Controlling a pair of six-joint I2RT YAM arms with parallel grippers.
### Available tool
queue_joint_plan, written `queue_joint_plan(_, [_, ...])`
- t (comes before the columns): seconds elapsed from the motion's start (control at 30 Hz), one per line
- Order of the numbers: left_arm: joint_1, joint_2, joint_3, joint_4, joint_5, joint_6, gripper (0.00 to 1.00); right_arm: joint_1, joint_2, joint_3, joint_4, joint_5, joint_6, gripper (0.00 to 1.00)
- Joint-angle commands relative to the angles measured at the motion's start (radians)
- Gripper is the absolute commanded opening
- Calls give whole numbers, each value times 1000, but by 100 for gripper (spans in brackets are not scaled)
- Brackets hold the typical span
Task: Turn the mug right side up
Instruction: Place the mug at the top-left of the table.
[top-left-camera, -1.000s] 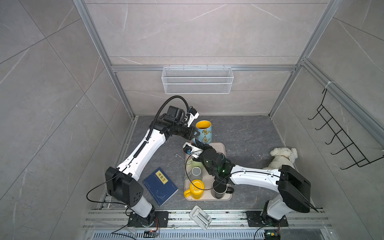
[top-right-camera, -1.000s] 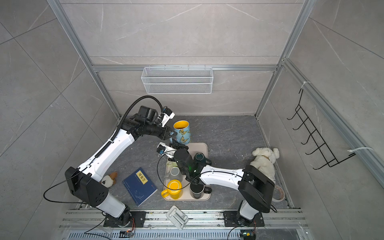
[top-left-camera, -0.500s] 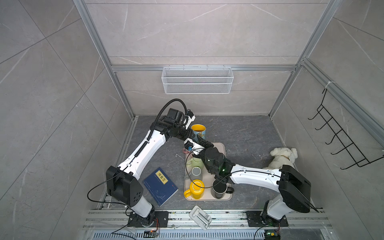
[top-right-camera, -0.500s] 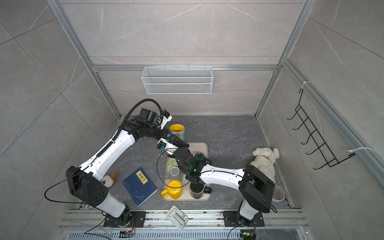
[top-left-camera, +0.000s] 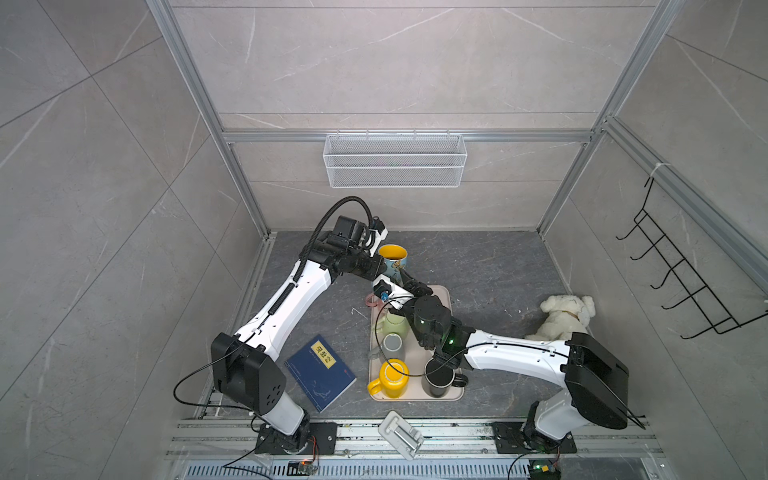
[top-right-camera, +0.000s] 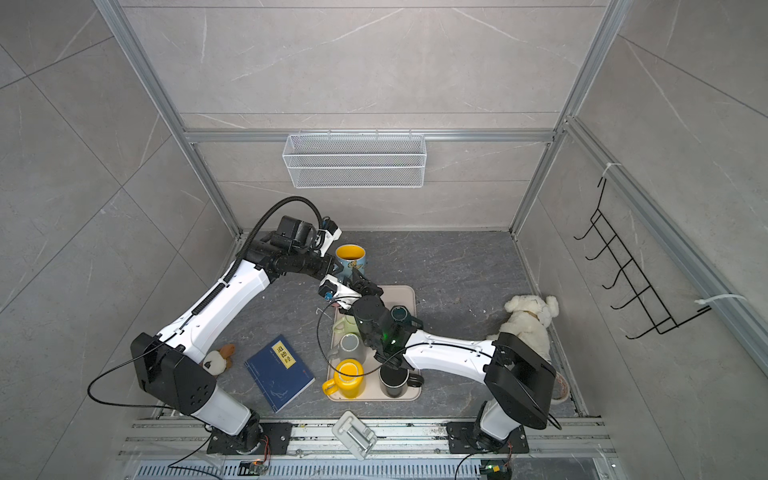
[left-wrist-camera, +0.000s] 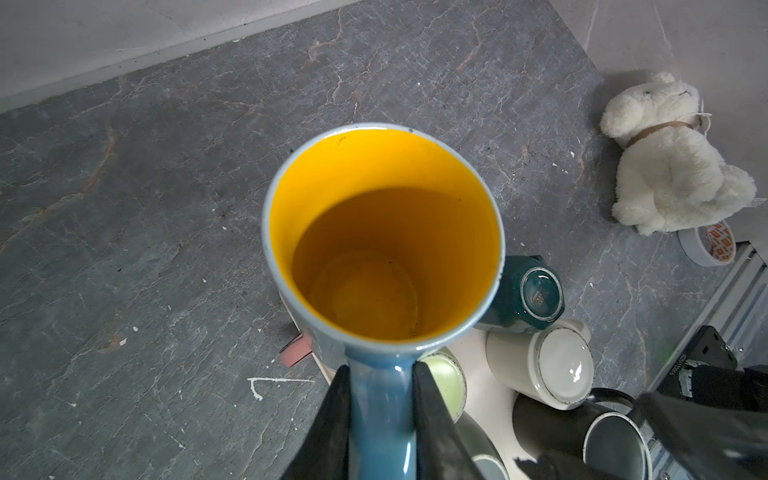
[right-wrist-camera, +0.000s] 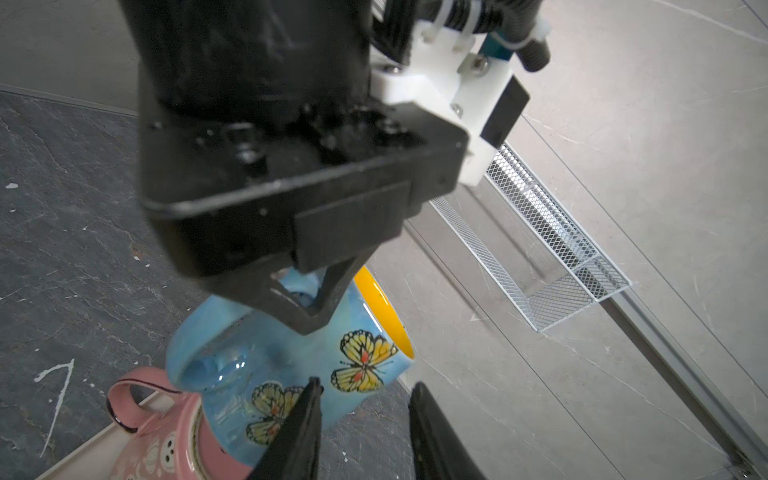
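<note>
Your left hand is closed narrow on the handle of the blue butterfly mug. The mug is mouth-up with its yellow inside showing, at the far end of the tray. Its base is held up clear of the tray. Your right hand has its fingers parted and empty, just beside the mug's wall. Around you are a grey stone desk, tiled walls and a wire basket. Your left arm reaches far forward, and your right arm stretches high over the tray.
</note>
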Motion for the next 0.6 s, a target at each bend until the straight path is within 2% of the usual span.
queue_joint_plan(0.0, [13, -79, 40, 138, -14, 0, 0, -1, -36, -18, 21, 32, 19, 39])
queue_joint_plan(0.3, [60, -96, 4, 208, -55, -23, 0, -3, -62, -38, 5, 53, 45, 40])
queue_joint_plan(0.57, [133, -99, -103, 370, -127, -58, 0, -28, -146, -31, -178, 28, 213, 46])
